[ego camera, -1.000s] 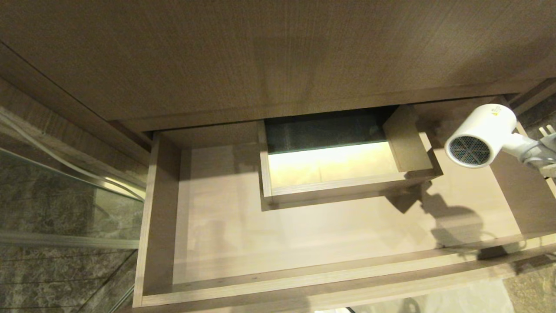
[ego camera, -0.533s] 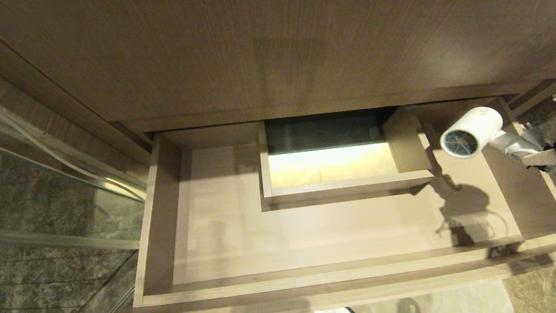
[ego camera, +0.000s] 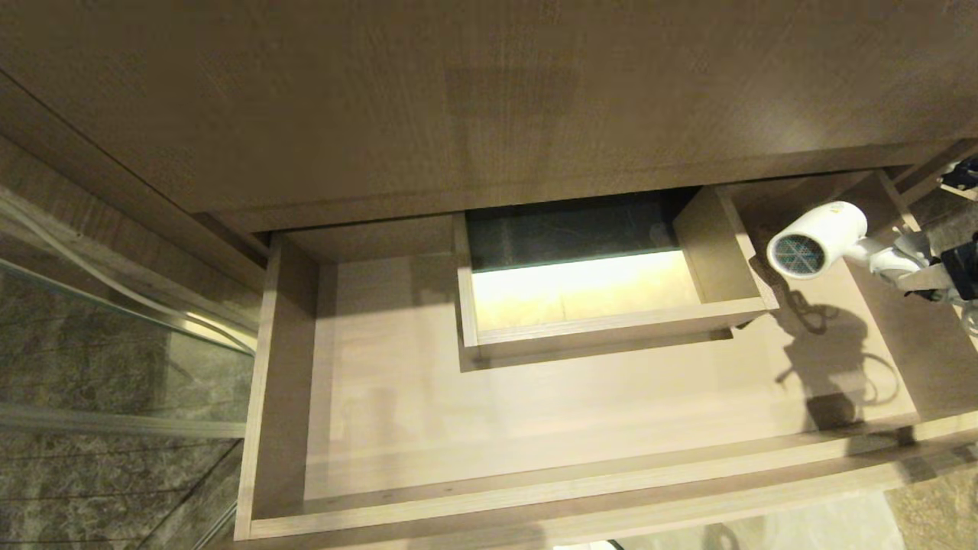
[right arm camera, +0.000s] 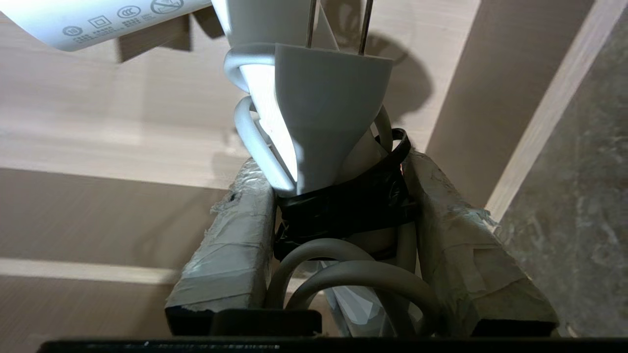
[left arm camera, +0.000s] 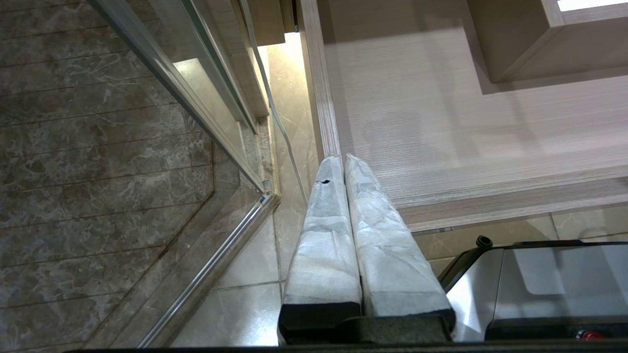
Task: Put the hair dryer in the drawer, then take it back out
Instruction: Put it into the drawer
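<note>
The white hair dryer (ego camera: 817, 243) hangs over the right end of the open wood-grain drawer (ego camera: 535, 500), with its mesh grille facing left and toward me. My right gripper (ego camera: 921, 276) is shut on its handle at the drawer's right side. In the right wrist view the padded fingers (right arm camera: 230, 235) clamp the handle, the black strap and the coiled cord, with the plug (right arm camera: 328, 108) and barrel (right arm camera: 98, 19) beyond. My left gripper (left arm camera: 343, 162) is shut on nothing and parked outside the drawer's (left arm camera: 466, 132) front left corner.
A boxed rectangular cut-out (ego camera: 603, 294) rises in the drawer's back middle, just left of the dryer. The wood counter (ego camera: 458, 99) overhangs the drawer's rear. A glass shower panel (ego camera: 114, 321) and marble tiles lie to the left. The robot's base (left arm camera: 549, 289) shows below the drawer front.
My right gripper has carried the hair dryer down and slightly left, lower into the drawer's right end. Its shadow on the drawer floor has tightened. The left arm has not moved.
</note>
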Robot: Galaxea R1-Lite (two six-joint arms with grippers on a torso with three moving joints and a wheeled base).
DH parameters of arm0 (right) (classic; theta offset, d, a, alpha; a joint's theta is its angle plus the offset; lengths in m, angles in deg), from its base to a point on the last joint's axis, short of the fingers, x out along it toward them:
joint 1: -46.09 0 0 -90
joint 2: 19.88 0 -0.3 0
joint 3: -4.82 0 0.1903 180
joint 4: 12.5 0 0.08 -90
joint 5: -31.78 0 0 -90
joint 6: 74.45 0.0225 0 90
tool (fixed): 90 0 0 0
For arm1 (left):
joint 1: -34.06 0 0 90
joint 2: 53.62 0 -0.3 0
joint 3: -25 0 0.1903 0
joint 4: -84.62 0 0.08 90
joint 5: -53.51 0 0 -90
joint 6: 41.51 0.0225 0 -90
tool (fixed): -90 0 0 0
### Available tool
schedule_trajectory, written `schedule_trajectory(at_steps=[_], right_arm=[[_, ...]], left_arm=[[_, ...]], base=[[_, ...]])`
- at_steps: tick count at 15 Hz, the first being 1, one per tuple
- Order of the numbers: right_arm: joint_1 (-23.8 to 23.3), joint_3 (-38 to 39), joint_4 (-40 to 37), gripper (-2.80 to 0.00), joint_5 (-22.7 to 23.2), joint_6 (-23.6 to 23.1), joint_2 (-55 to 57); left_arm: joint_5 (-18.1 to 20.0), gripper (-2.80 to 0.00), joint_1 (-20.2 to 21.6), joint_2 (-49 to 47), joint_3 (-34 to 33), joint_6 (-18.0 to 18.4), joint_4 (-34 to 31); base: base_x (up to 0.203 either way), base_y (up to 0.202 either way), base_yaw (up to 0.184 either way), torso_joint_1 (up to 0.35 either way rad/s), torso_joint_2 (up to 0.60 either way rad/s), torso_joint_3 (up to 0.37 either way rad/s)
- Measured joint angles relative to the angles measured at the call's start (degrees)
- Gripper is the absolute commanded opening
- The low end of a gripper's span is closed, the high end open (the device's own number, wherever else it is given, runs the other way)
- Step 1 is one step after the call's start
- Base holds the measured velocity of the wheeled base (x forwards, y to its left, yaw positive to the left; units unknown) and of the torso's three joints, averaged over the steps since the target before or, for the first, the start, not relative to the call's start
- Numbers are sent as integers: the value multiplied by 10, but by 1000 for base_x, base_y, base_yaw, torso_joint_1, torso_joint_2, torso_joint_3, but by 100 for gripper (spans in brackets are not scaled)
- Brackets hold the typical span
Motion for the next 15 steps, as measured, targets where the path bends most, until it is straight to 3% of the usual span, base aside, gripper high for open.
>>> schedule_trajectory(at_steps=[11,15], right_arm=[[-8,-61,65,-280,0,-1,108],[-8,-85,127,-280,-1,-1,159]], left_arm=[[0,-280,0,0,0,0,0],[0,-280,0,0,0,0,0]], base=[[0,0,0,0,0,0],[0,0,0,0,0,0]])
